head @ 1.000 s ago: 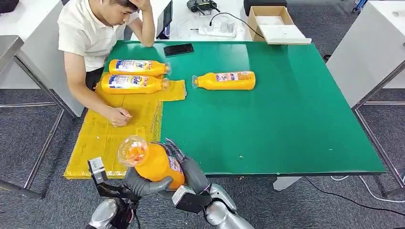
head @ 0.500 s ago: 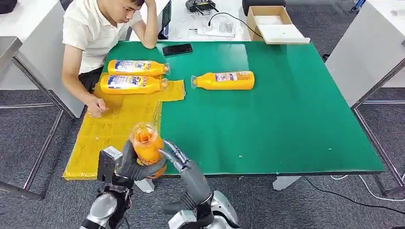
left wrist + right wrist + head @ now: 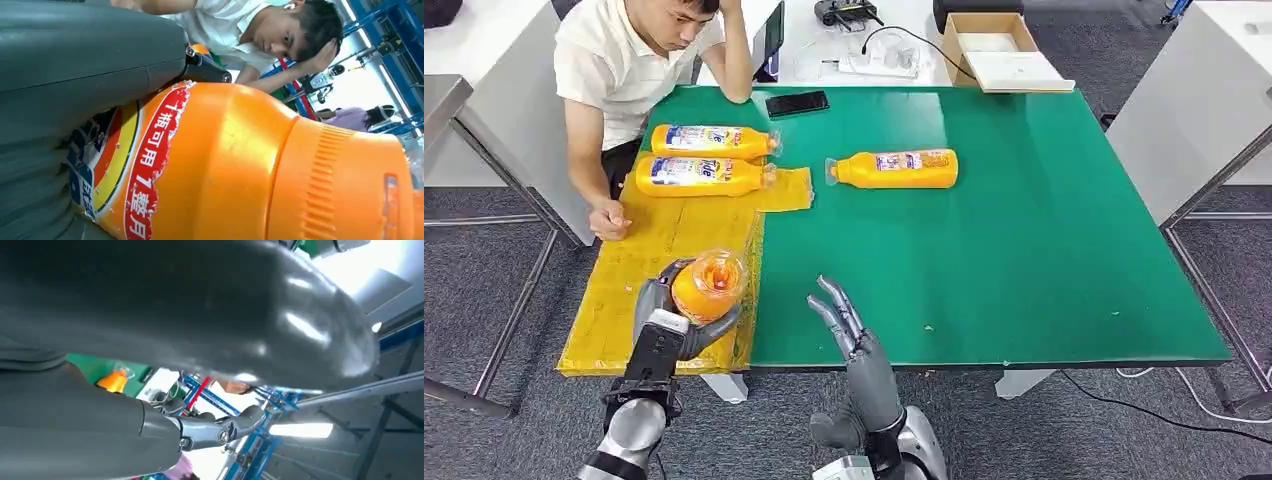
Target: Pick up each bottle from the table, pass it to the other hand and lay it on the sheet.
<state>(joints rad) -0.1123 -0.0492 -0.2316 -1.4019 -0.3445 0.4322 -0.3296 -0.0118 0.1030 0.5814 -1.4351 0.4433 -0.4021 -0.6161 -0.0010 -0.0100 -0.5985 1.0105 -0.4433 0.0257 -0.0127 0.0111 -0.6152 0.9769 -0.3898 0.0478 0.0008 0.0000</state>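
Handover completed: bottle point(image 3: 707, 287) is now grasped by left hand point(image 3: 686, 312) above the sheet point(image 3: 639, 290); right hand point(image 3: 844, 318), fingers released, is withdrawn.

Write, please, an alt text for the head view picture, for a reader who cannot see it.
The robot's left hand holds an orange bottle over a yellow sheet at the near left of a green table; its right hand is open. Two bottles lie on the sheet, a third bottle on the table, and a person sits alongside.
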